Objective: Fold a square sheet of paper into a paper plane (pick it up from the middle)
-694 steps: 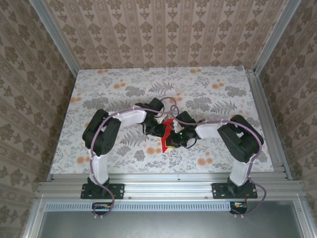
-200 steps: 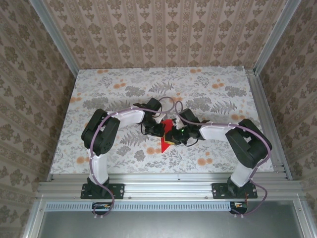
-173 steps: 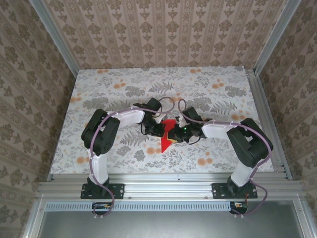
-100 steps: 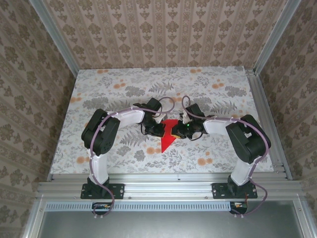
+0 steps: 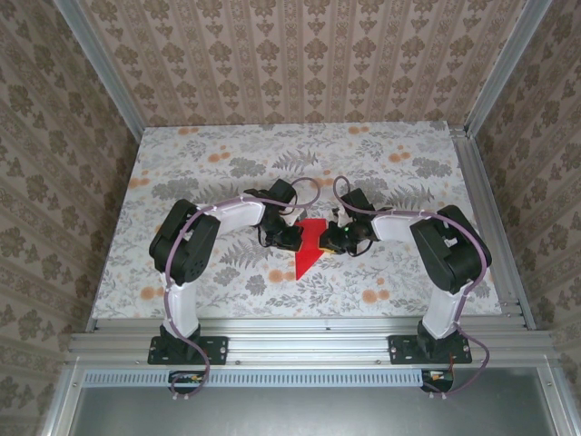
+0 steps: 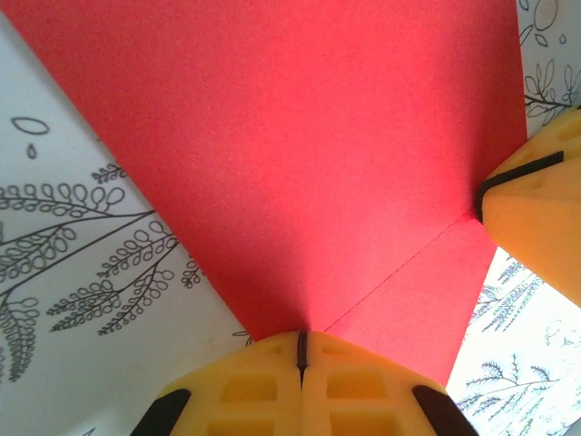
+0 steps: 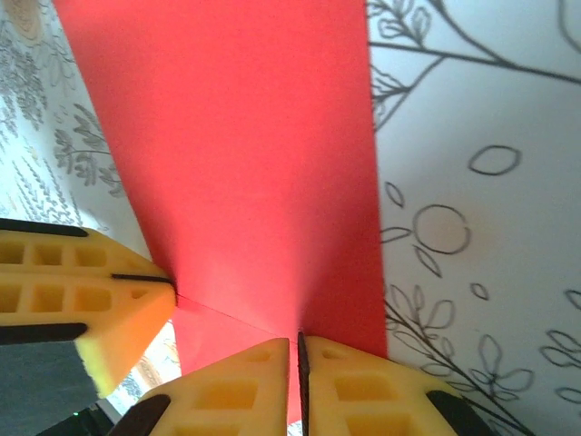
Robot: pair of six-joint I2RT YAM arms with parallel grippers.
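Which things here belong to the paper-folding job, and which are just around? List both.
Job: red paper, part-folded; left gripper and right gripper, both shut on it.
Just around: floral table, wallpapered walls, metal frame.

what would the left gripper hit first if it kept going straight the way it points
The red paper: the left gripper is shut on its edge, and the sheet spreads straight ahead. The right gripper's finger sits off to one side, probably not in line.

No readable text, labels, brands, numbers or signs — none legible in any view
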